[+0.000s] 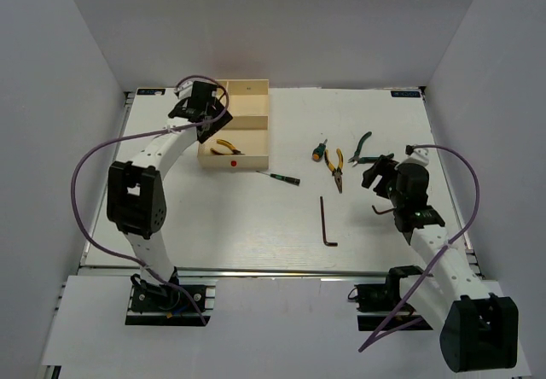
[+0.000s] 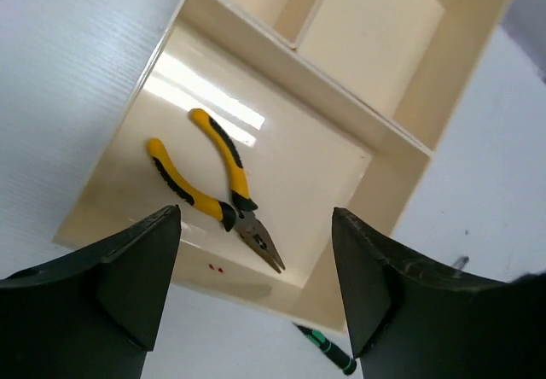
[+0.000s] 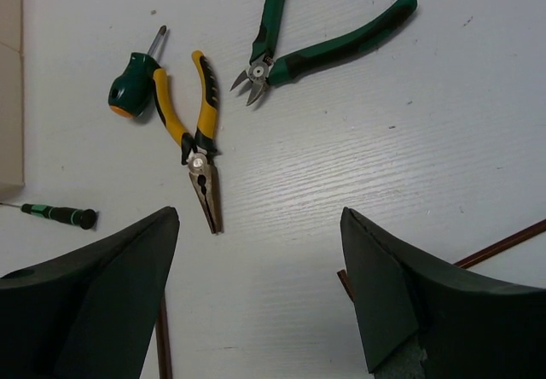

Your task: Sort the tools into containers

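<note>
Now, from above, the left claw [image 1: 205, 116] hangs over the cream rectangular open-top tray [image 1: 252, 162] at the far left of the white table [image 1: 256, 225], but that view hides its fingers. The left wrist camera settles it. Both dark fingers [image 2: 128, 285] stand wide apart with nothing between them, and below them the yellow-handled pliers [image 2: 217, 195] lie on the floor of the large compartment. From overhead they are only a yellow fleck [image 1: 227, 148]. Their long axis runs across the tray, handles left, nose right and tipped slightly toward the near wall with the red dot [image 1: 233, 163].

Over on the right, the right claw [image 1: 375, 174] hovers above the loose tools, its jaws spread and empty, as its own camera confirms [image 3: 260, 217]. That close view shows the detail. A second yellow-handled pair [image 3: 198, 140] lies far-to-near, nose toward the arms. The stubby green-handled screwdriver [image 3: 132, 89] sits snug against its left handle, tip pointing away. The green-handled pliers [image 3: 316, 42] lie on a diagonal, jaws toward the yellow pair and handles fanning off to the far right.

The thin green-and-black screwdriver [image 1: 281, 177] lies nearly crosswise just beside the tray's near right corner, shaft toward the tray. The dark L-shaped hex key [image 1: 327, 221] runs far-to-near, its short leg turned right at the near end. The right wrist camera also catches a second hex key [image 3: 478, 247] slanting out under the right finger, which I can pick out from above too.
</note>
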{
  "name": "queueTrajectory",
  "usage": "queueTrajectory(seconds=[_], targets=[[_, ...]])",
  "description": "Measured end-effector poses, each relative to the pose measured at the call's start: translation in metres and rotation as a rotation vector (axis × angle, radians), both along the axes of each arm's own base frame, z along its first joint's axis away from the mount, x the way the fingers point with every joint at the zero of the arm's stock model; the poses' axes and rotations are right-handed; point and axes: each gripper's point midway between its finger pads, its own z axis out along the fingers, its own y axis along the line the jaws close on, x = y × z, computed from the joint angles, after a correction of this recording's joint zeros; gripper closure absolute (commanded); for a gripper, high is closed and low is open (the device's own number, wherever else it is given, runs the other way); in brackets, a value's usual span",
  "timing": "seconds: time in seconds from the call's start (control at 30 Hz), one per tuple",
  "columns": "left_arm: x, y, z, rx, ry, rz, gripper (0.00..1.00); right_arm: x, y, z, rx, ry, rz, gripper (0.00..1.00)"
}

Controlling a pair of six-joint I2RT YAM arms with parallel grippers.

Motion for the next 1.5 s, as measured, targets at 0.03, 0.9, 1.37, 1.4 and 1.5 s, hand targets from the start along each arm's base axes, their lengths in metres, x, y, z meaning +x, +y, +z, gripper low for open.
queueTrajectory(seconds=[0.03,0.9,1.37,1.4,1.5], targets=[[-0.001,0.0,0.013,0.014,-0.025,-0.024,0.18,0.002,0.0,0.002,-0.003,0.008,-0.004,0.21],[-0.205,0.08,0.018,0.304,-0.043,-0.209,0.02,0.103,-0.025,-0.032,0.011,0.569,-0.468,0.44],[-0.204,0.083,0.026,0.318,-0.074,-0.192,0.02,0.11,-0.03,-0.081,0.052,0.726,-0.534,0.44],[-0.204,0.083,0.026,0.317,-0.075,-0.192,0.02,0.11,-0.03,-0.085,0.054,0.736,-0.534,0.44],[-0.204,0.083,0.027,0.317,-0.077,-0.192,0.02,0.112,-0.031,-0.094,0.065,0.758,-0.534,0.44]])
